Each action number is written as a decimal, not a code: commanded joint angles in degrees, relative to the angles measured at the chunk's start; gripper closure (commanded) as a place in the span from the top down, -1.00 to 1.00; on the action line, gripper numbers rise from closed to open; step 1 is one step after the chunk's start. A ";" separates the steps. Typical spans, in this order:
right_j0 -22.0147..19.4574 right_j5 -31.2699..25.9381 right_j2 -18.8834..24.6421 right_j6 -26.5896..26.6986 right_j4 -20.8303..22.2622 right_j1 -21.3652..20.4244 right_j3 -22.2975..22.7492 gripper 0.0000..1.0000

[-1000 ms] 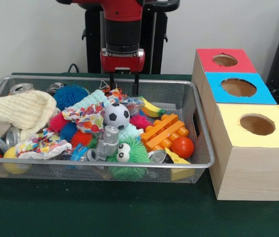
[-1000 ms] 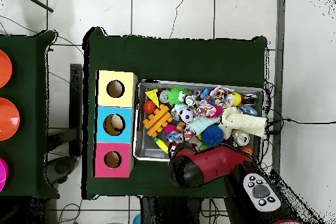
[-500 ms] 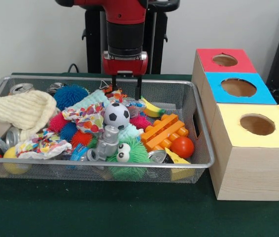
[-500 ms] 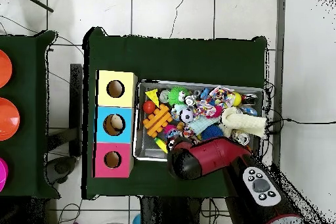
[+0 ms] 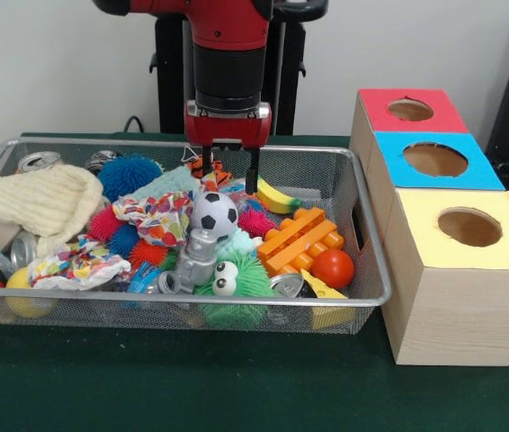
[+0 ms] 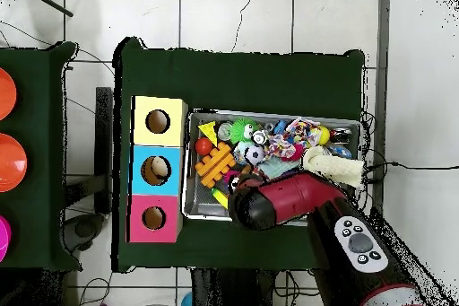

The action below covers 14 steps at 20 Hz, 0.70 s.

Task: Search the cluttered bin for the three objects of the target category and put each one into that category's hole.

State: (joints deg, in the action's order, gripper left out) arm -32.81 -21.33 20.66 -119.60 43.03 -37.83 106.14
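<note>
The wire mesh bin [image 5: 362,225] holds a pile of toys: a soccer ball [image 5: 212,213], a banana [image 5: 279,197], an orange brick block [image 5: 301,238], a red ball [image 5: 333,267], a green fuzzy toy with eyes [image 5: 241,283], a grey robot figure [image 5: 198,256], spiky balls [image 5: 129,174] and patterned cloth [image 5: 160,216]. My gripper [image 5: 229,176] is open and hangs low over the back middle of the pile, just behind the soccer ball and left of the banana. Nothing is held. In the overhead view the arm [image 6: 287,204] hides the gripper and part of the bin [image 6: 352,125].
A wooden box stands right of the bin with a red-topped hole [image 5: 409,110], a blue-topped hole [image 5: 434,159] and a yellow-topped hole [image 5: 468,227]. A cream knit cloth [image 5: 34,200] and cans [image 5: 39,162] fill the bin's left end. Orange discs [image 6: 11,161] lie on a side table.
The gripper has come forward, from above the bin's back rim to over the pile behind the soccer ball. It stays open. The toys have not moved.
</note>
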 commanded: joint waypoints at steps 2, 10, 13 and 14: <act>-0.89 -6.00 4.77 8.59 -0.31 0.49 -6.10 1.00; 1.45 0.57 -0.19 0.33 1.94 4.10 -6.38 1.00; 1.19 -0.01 0.02 1.18 1.74 3.94 -6.14 1.00; 1.43 0.30 -0.41 0.84 1.96 3.76 -6.06 1.00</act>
State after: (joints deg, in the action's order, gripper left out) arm -31.88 -21.44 20.27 -119.60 43.16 -36.10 104.28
